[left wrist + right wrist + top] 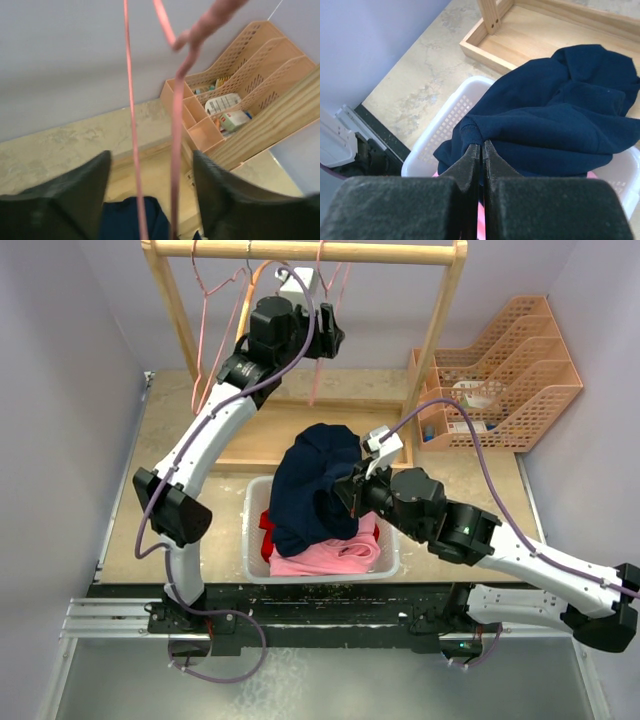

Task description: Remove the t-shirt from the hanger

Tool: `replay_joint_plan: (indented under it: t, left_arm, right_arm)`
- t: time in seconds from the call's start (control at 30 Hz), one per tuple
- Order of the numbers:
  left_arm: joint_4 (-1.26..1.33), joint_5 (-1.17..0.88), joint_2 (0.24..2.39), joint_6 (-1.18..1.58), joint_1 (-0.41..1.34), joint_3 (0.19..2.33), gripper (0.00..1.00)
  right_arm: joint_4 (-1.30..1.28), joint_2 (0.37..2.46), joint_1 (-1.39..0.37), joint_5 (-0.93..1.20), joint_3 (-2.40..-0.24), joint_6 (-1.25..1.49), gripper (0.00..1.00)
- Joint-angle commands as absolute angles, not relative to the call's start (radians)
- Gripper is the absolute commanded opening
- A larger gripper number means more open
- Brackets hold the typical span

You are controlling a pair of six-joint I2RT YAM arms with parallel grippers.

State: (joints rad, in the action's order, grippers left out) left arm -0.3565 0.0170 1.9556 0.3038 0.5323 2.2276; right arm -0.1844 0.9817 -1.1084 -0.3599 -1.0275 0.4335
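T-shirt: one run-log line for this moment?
left tool: open at pink hanger | right tool: shut on navy t-shirt | shirt: off hanger, over white basket

- Wooden rack (446, 312): far edge of worktop (125, 510), top rail across, flat tray base below.
- Peach organizer (512, 368): far right corner, just beside rack's right post; slanted perforated dividers, small front cubbies.
- White packets (223, 104) in organizer; labels too small to read.
- White perforated basket (251, 532): near edge, middle.
- Pink cloth (330, 556) in basket, near side; red cloth (267, 530) at left wall.
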Motion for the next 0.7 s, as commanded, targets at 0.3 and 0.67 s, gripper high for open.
replay_joint_plan:
  t: [0.3, 0.67]
  left_arm:
    - [-0.153, -0.078, 1.55, 0.364, 0.528, 1.87, 0.99]
    - [-0.112, -0.234, 1.328, 0.449, 0.531, 1.698, 0.99]
  right_arm:
    - [-0.23, 0.965, -1.116, -0.548, -1.284, 0.295, 0.0]
    - [-0.247, 0.971, -1.116, -0.533, -1.539, 0.16, 0.0]
